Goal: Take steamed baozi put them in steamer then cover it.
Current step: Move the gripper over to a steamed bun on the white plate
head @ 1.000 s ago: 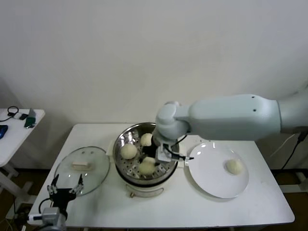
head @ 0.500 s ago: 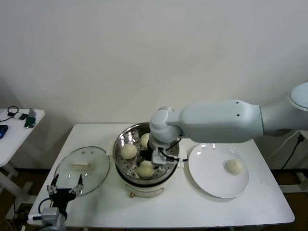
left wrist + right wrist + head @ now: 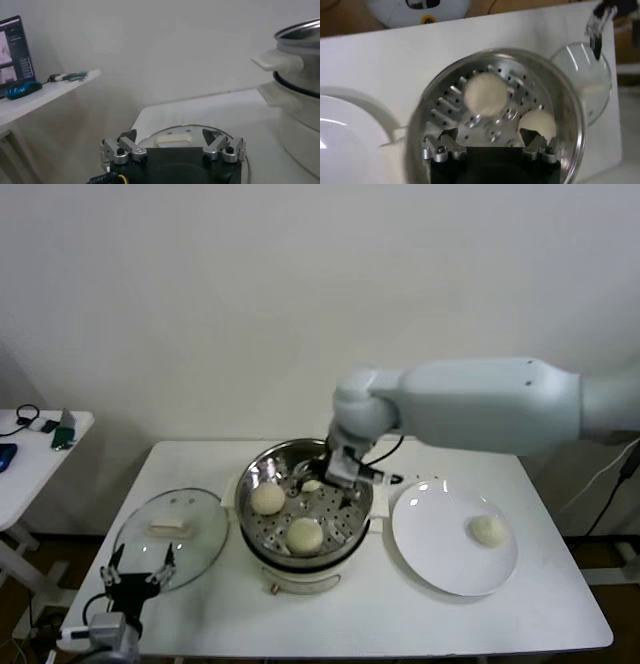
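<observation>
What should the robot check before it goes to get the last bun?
1. Right gripper open and empty above the steamer: ok.
2. Three baozi in the steamer, one partly hidden by the gripper: ok.
3. Last baozi alone on the plate, nothing over it: ok.
4. Cover flat on the table, handle up: ok.
5. Left gripper open, parked near the cover: ok.

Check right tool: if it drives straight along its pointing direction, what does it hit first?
Likely the steamer's perforated floor, between two baozi. The open right tool points down into it; depth unclear.
</observation>
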`<state>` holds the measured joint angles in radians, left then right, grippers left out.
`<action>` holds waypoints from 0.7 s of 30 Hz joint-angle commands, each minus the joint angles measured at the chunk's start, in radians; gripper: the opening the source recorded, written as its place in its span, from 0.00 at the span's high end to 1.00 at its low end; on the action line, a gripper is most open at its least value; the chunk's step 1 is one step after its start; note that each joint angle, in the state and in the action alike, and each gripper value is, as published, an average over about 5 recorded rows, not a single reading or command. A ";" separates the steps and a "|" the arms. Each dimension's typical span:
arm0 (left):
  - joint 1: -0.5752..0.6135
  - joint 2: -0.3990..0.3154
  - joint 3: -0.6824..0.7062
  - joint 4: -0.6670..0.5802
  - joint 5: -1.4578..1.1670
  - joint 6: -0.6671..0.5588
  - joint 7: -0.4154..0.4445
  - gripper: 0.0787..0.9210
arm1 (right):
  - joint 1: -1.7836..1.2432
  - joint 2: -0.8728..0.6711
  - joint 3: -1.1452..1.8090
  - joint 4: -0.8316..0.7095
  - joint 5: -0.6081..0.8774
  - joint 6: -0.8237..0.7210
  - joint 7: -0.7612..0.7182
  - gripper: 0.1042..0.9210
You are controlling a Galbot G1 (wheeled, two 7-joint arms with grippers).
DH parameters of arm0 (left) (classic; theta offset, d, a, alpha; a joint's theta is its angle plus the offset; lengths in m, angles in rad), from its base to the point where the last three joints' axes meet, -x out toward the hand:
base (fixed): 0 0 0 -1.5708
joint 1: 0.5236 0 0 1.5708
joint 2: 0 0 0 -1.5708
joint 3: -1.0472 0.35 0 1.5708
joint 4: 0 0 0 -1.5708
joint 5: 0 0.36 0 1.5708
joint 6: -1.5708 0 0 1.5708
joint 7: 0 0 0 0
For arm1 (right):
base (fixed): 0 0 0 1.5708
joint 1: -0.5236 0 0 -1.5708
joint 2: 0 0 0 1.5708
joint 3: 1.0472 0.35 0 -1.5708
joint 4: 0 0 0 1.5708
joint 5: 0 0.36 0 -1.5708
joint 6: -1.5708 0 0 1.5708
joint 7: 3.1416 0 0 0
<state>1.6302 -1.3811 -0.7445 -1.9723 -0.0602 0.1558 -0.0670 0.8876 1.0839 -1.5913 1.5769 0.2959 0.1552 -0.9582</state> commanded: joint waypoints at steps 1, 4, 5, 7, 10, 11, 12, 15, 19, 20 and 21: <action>-0.006 -0.003 0.002 0.000 -0.012 0.000 0.000 0.12 | 0.267 -0.257 -0.213 -0.030 0.439 -0.265 -0.109 0.12; -0.013 -0.003 0.007 0.004 -0.011 0.000 0.001 0.12 | 0.264 -0.366 -0.287 -0.058 0.374 -0.294 -0.110 0.12; -0.014 -0.004 0.008 0.005 -0.010 0.000 0.001 0.12 | 0.250 -0.397 -0.301 -0.066 0.342 -0.294 -0.109 0.12; -0.017 -0.005 0.012 0.007 -0.008 0.001 0.002 0.12 | 0.209 -0.457 -0.314 -0.081 0.280 -0.294 -0.103 0.12; -0.017 -0.006 0.013 0.007 -0.005 0.003 0.003 0.12 | 0.093 -0.538 -0.281 -0.105 0.181 -0.303 -0.090 0.12; -0.016 -0.006 0.013 0.007 -0.005 0.003 0.004 0.12 | 0.044 -0.562 -0.257 -0.118 0.145 -0.307 -0.083 0.12; -0.016 -0.005 0.013 0.007 -0.004 0.003 0.004 0.12 | -0.011 -0.585 -0.226 -0.133 0.104 -0.311 -0.077 0.12; -0.014 -0.004 0.012 0.007 -0.001 0.003 0.005 0.12 | -0.162 -0.618 -0.114 -0.186 0.007 -0.315 -0.063 0.12; -0.007 -0.005 0.008 0.004 0.004 0.003 0.006 0.12 | -0.324 -0.621 0.028 -0.245 -0.083 -0.314 -0.054 0.12; -0.006 -0.006 0.006 0.004 0.004 0.003 0.006 0.12 | -0.355 -0.618 0.050 -0.258 -0.098 -0.314 -0.052 0.12; -0.005 -0.007 0.005 0.004 0.005 0.002 0.006 0.12 | -0.382 -0.613 0.071 -0.272 -0.113 -0.313 -0.049 0.12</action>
<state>1.6237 -1.3868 -0.7385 -1.9681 -0.0562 0.1586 -0.0613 0.7717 0.5949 -1.6773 1.4067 0.3341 -0.1109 -1.0118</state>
